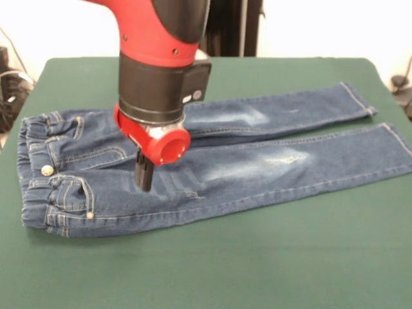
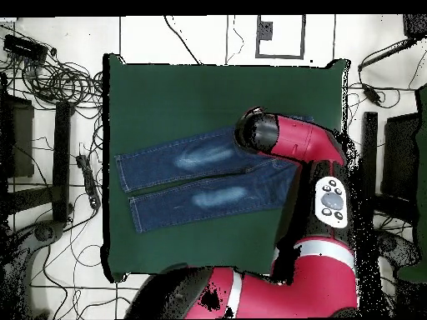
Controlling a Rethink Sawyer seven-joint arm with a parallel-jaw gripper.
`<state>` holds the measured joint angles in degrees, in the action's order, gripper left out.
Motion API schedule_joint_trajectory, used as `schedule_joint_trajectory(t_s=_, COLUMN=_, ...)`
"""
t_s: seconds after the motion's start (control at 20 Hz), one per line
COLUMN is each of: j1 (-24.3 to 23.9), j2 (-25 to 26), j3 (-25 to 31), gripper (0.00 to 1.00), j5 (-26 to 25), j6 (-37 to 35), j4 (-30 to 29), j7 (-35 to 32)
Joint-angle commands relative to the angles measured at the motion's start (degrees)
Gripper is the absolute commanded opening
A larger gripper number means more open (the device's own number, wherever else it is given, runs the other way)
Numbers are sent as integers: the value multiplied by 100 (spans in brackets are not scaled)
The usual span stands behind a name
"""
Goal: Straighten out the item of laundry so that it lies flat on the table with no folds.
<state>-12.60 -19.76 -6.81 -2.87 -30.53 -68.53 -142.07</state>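
The item of laundry (image 1: 257, 164), small blue jeans with whitish thigh patches, lies spread on the green table (image 1: 257, 270). Its elastic waistband is at the left and both legs run side by side to the right. My gripper (image 1: 145, 175) points down over the upper thigh just right of the fly, its black fingers together and its tip a little above the denim. In the overhead view the jeans (image 2: 196, 179) lie across the table (image 2: 208, 92) with the legs toward the left. The red arm (image 2: 300, 146) hides the waistband end and the gripper there.
The leg cuffs reach close to the table's right edge in the front view. Cables (image 2: 58, 83) and dark stands (image 2: 62, 158) crowd the floor beside the table in the overhead view. Dark equipment (image 1: 232, 26) stands behind the table's far edge.
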Motion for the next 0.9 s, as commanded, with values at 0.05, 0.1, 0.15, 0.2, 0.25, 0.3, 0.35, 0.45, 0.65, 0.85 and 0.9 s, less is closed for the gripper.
schedule_joint_trajectory(t_s=0.05, j1=-158, j2=206, j3=859, gripper=0, j5=-259, j6=-836, j4=158, j7=1036)
schedule_joint_trajectory(t_s=0.1, j1=-173, j2=260, j3=885, gripper=0, j5=-278, j6=-862, j4=258, j7=1048)
schedule_joint_trajectory(t_s=0.15, j1=-174, j2=304, j3=890, gripper=0, j5=-315, j6=-970, j4=357, j7=1076)
schedule_joint_trajectory(t_s=0.2, j1=-175, j2=349, j3=895, gripper=0, j5=-352, j6=-1077, j4=456, j7=1104)
schedule_joint_trajectory(t_s=0.25, j1=-175, j2=394, j3=901, gripper=0, j5=-390, j6=-1184, j4=555, j7=1131)
schedule_joint_trajectory(t_s=0.3, j1=-176, j2=438, j3=906, gripper=0, j5=-427, j6=-1292, j4=653, j7=1159)
schedule_joint_trajectory(t_s=0.35, j1=-167, j2=458, j3=899, gripper=0, j5=-464, j6=-1300, j4=667, j7=1134)
schedule_joint_trajectory(t_s=0.45, j1=-174, j2=495, j3=921, gripper=0, j5=-494, j6=-1048, j4=559, j7=1001)
schedule_joint_trajectory(t_s=0.65, j1=-191, j2=575, j3=1010, gripper=0, j5=-459, j6=-924, j4=460, j7=802)
schedule_joint_trajectory(t_s=0.85, j1=-92, j2=852, j3=1090, gripper=0, j5=-440, j6=-530, j4=506, j7=412)
schedule_joint_trajectory(t_s=0.9, j1=-36, j2=899, j3=1067, gripper=0, j5=-472, j6=-454, j4=543, j7=348)
